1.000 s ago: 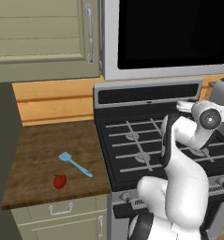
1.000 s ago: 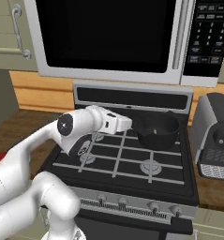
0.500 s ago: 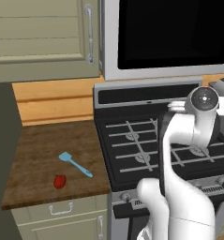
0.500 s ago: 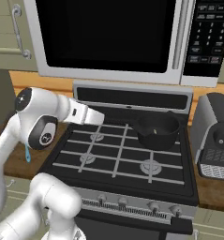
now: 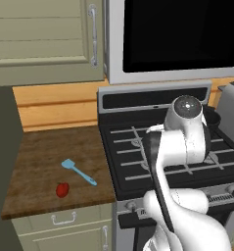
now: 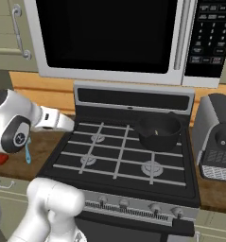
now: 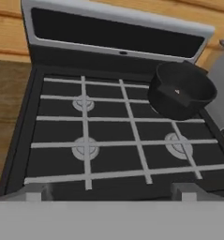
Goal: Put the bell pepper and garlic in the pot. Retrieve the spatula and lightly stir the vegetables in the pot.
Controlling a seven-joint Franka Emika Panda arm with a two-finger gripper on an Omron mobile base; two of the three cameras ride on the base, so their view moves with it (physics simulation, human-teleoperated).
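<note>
The black pot [image 6: 159, 132] stands on the stove's back right burner, also seen in the hand view as the pot [image 7: 181, 93]. A tiny pale lump on its floor looks like the garlic [image 7: 177, 92]. On the wooden counter left of the stove lie the red bell pepper [image 5: 62, 189] and, just behind it, the light-blue spatula [image 5: 78, 171]. My gripper [image 7: 111, 192] hovers over the stove's front edge, looking across the burners, open, with nothing between its fingertips [image 7: 33, 191]. It is well apart from the pot and from the counter items.
A grey boxy coffee machine [image 6: 217, 137] sits on the counter right of the stove, close to the pot. A microwave [image 6: 114, 38] hangs above the stove [image 5: 138, 162]. My arm's elbow [image 5: 187, 132] rises over the stove's middle. Cabinets [image 5: 45, 39] hang above the counter.
The arm has swung left, away from the pot, so the elbow now sits at the far left of the right base view. The jaws stayed open.
</note>
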